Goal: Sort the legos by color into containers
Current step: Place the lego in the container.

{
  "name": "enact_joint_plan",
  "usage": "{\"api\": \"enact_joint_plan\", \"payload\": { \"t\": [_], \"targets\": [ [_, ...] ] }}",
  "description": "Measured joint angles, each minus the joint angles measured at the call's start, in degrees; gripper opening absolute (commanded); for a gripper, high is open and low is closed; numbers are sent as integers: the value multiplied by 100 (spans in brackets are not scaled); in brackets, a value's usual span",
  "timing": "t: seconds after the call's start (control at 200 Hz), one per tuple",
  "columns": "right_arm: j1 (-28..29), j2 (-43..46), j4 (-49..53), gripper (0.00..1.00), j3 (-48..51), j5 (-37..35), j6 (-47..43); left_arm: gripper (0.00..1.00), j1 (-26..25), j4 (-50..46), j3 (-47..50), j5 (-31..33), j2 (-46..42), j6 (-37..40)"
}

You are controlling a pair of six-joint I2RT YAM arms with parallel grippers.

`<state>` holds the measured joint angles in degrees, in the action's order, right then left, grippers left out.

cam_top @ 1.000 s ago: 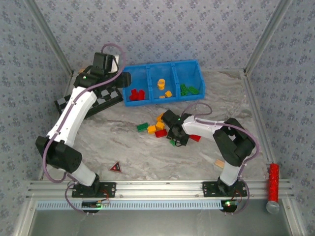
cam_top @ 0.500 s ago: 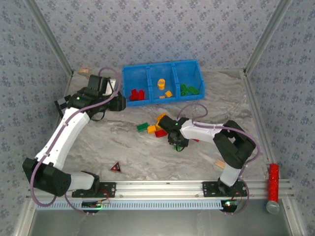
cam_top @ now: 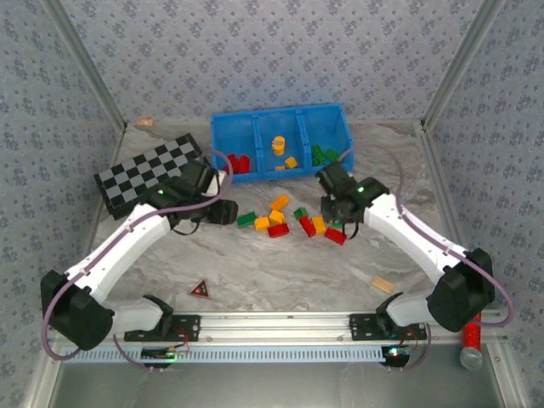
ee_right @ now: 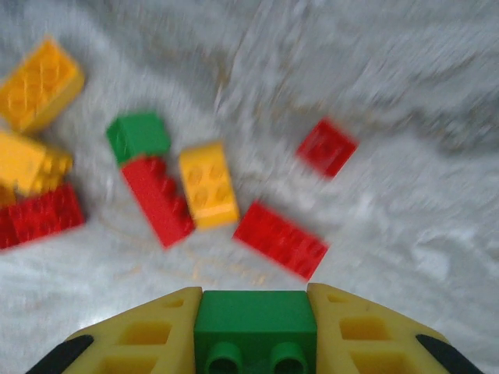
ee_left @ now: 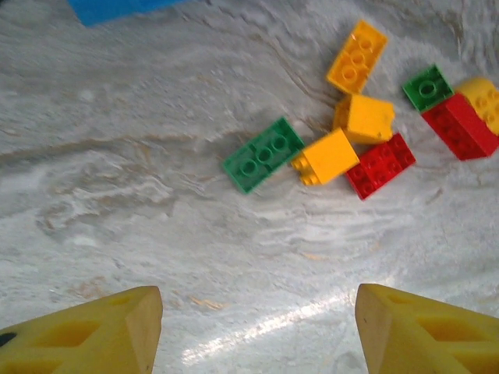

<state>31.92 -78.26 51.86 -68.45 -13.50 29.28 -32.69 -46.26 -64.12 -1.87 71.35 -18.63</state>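
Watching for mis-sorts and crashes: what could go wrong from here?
The right gripper holds a green brick above the loose bricks; a slip would drop it back. The left gripper hangs open near the same pile, so the two could clash. Only the blue tray's right compartment holds greens.

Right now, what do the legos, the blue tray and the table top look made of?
Legos: likely hard moulded plastic, smooth, uniform colour, crisp studs.
Blue tray: probably plastic too, uniformly bright thin walls.
Table top: grey marbled sheet, maybe laminate or vinyl; glossy, given the glare.
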Motion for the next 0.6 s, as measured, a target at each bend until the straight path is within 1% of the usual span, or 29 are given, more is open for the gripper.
{"api": "enact_joint_plan", "payload": {
  "t": [0.11, 0.245, 0.405, 0.6],
  "targets": [
    [-629, -162, -186, 29, -481, 39, -608, 67, -151, 20, 219, 57, 20, -83],
    [-1174, -765, -452, 29, -1235, 173, -1178, 67, -210, 66, 393, 140, 103, -188],
    [-1471, -1670, -723, 29, -2173, 374, -1567, 68, -334, 173, 457, 173, 251, -247],
    [-1631, -2603, -887, 29, -3095, 577, -1843, 68, -481, 256, 426, 195, 704, -247]
  ]
}}
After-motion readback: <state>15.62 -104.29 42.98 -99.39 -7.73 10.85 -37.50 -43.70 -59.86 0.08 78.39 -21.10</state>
